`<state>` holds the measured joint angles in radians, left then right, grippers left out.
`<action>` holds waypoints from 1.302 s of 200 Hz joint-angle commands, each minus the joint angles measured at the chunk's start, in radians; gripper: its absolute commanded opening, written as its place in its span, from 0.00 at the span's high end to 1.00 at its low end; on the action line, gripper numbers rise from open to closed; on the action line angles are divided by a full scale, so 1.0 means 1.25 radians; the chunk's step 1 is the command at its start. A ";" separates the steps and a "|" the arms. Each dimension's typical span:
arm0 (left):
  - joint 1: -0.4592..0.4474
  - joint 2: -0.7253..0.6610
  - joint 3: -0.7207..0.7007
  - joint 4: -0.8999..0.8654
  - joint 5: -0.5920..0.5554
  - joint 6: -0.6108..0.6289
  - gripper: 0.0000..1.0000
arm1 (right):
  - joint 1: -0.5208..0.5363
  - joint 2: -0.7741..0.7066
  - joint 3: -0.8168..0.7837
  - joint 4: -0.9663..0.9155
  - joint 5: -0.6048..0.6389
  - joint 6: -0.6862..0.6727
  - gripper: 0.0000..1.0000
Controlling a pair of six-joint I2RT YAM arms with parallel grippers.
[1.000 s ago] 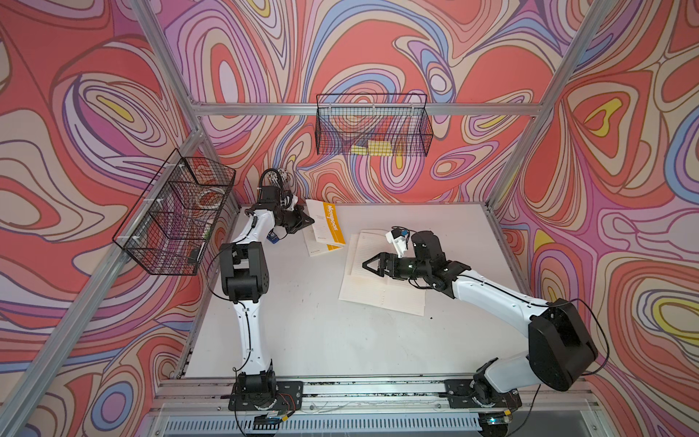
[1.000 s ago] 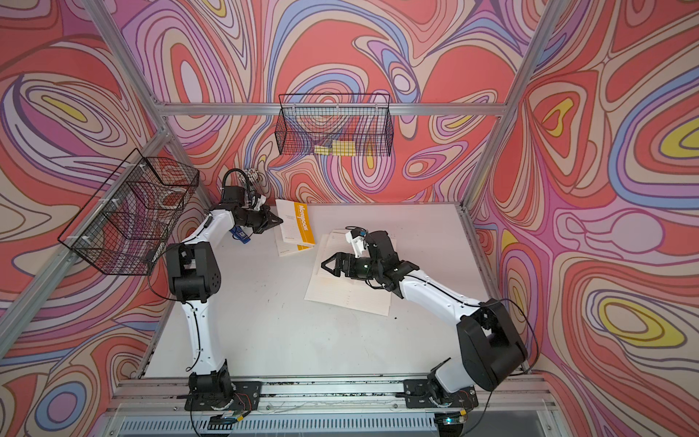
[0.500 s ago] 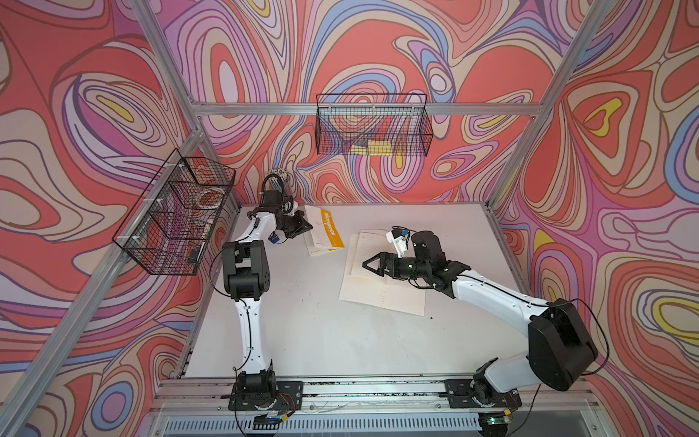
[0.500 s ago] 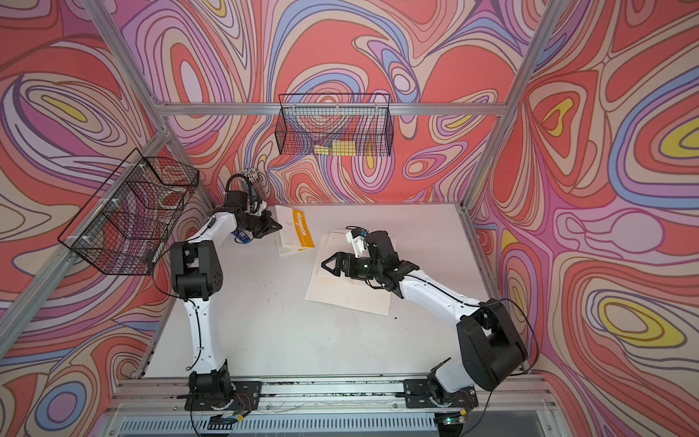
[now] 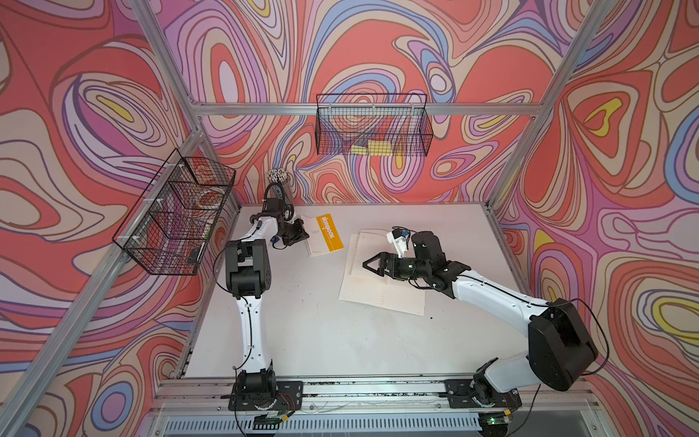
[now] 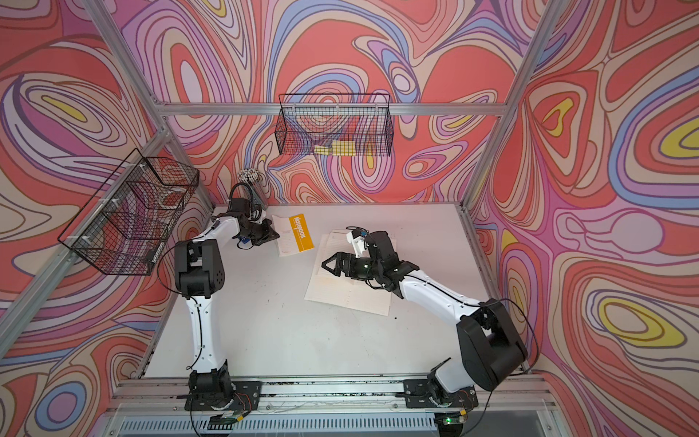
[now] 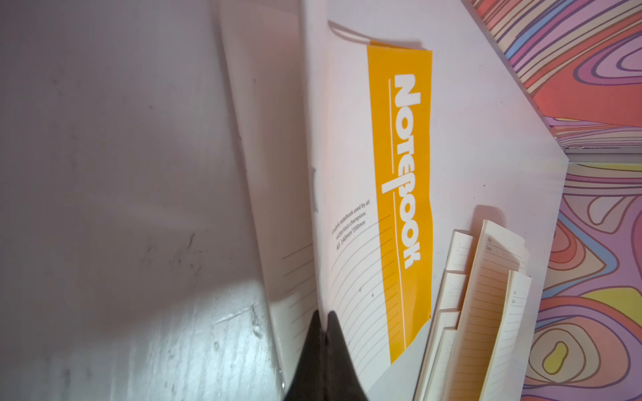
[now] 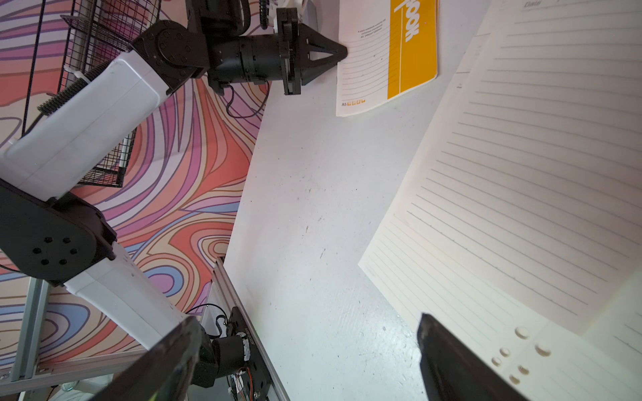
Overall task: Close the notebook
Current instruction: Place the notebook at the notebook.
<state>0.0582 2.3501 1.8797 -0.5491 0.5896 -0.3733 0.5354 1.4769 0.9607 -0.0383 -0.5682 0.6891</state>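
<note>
- Left gripper point(image 7: 323, 317) pinches the notebook point(image 5: 327, 236) cover edge, lower than a second ago; I judge it nearly shut.
- Right gripper point(image 5: 368, 263) spread, empty, above loose sheets point(image 5: 378, 299).

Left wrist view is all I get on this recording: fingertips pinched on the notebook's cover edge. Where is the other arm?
Observer: The right gripper is over the loose lined sheets, apart from the notebook.
Operator: Is it holding a sheet?
Observer: No. Its wrist view shows the jaws wide apart, not closed on any sheet.
Operator: Is the notebook down flat?
Observer: In the right wrist view it lies almost flat on the table, orange stripe up, with the left gripper at its white edge.
</note>
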 commanded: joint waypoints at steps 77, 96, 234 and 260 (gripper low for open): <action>0.007 -0.001 -0.010 -0.039 -0.079 0.042 0.60 | -0.004 0.002 -0.008 0.011 -0.005 0.010 0.02; 0.007 -0.013 -0.013 -0.045 -0.090 0.048 0.58 | -0.005 0.002 -0.010 0.013 -0.006 0.010 0.02; 0.006 -0.320 -0.251 0.140 0.060 -0.024 0.51 | -0.005 0.013 -0.020 0.053 -0.025 0.015 0.02; -0.003 -0.410 -0.336 0.224 0.222 -0.135 0.51 | -0.005 0.023 -0.002 0.053 -0.038 0.009 0.02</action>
<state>0.0589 1.9282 1.5360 -0.4057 0.6502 -0.4057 0.5350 1.4879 0.9436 0.0086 -0.5930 0.7017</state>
